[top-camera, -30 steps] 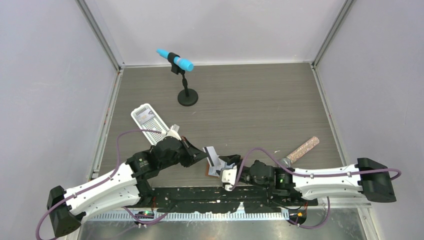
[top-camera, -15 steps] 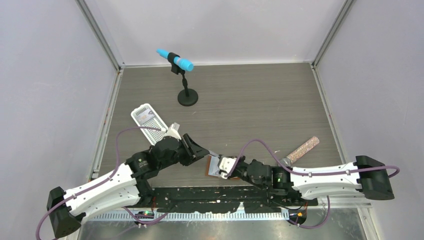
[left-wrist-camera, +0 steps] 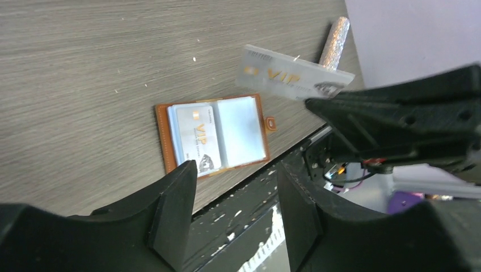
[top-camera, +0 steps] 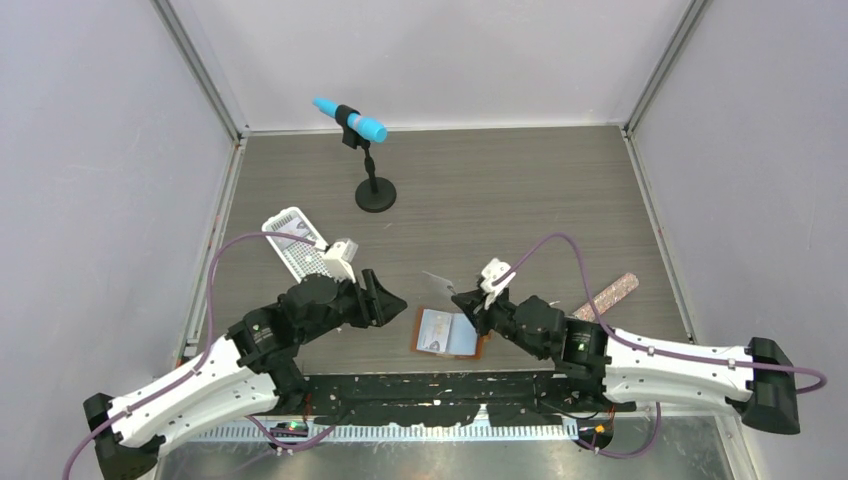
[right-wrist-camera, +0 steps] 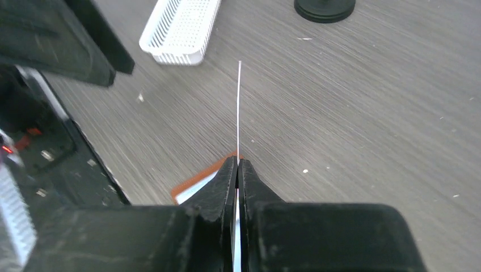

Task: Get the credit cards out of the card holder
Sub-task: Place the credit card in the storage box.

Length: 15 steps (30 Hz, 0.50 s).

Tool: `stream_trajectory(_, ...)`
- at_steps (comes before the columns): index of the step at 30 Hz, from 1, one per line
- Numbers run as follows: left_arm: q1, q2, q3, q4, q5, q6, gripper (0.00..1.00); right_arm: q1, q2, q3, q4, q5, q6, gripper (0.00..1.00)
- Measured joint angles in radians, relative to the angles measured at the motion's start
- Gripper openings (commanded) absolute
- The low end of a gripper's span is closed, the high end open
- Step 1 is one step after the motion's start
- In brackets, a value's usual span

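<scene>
Passed over from the left tool since a second ago, one credit card (top-camera: 437, 278) hangs in the air, pinched by its lower end between the closed jaws of the right tool (top-camera: 463, 297); that tool's own camera sees it edge-on, standing straight up from the fingertips. The card holder (top-camera: 447, 333) lies open and flat on the surface (top-camera: 520, 200), below the right tool and between the two tools, and a second card (left-wrist-camera: 198, 139) sits in its pocket on the side nearer the left tool (top-camera: 394, 300). That tool has let go and drawn back to its own side, jaws parted and empty. The step in hand is probably setting the held card down. It likely goes best carried sideways, away from the holder, then tilted low over bare surface before the jaws part, since the grip takes only a small end of it and a drop from height could send it skidding. For the second card, the left tool probably needs to pin the holder, as so light a wallet would likely drag along.
</scene>
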State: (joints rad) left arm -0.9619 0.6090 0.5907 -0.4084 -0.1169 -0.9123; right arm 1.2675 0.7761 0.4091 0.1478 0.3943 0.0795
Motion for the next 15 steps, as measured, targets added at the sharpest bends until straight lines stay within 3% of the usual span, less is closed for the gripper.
stream_trajectory(5,0.002,-0.021,0.0,0.015,0.047,0.058,0.61,-0.037,-0.109,-0.024,0.024,-0.012,0.235,0.05)
stream_trajectory(15,0.022,-0.029,-0.051,0.226,0.103,-0.005,0.62,-0.041,-0.27,-0.181,0.227,-0.002,0.567,0.05)
